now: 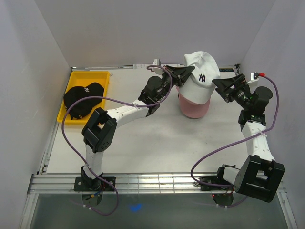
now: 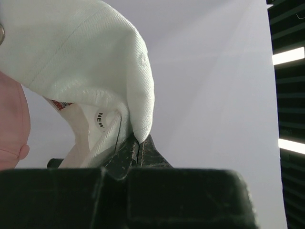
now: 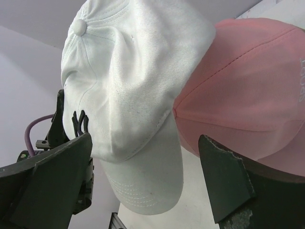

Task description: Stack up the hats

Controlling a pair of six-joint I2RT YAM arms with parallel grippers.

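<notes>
The left gripper (image 2: 138, 145), jaws pressed together, pinched the edge of the white fabric baseball cap (image 2: 95, 57), tilted in the air above the pink fabric cap (image 1: 193, 109); the right gripper (image 1: 223, 86) stood spread just right of it.

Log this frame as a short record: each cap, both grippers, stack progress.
white cap: pinched at its rim by the left gripper, tilted over the pink cap
pink cap: mid-table, under the white cap
black cap: in the yellow tray, far left
left gripper: shut on the white cap
right gripper: open beside the white cap, empty
stack: white and black caps not yet added
</notes>
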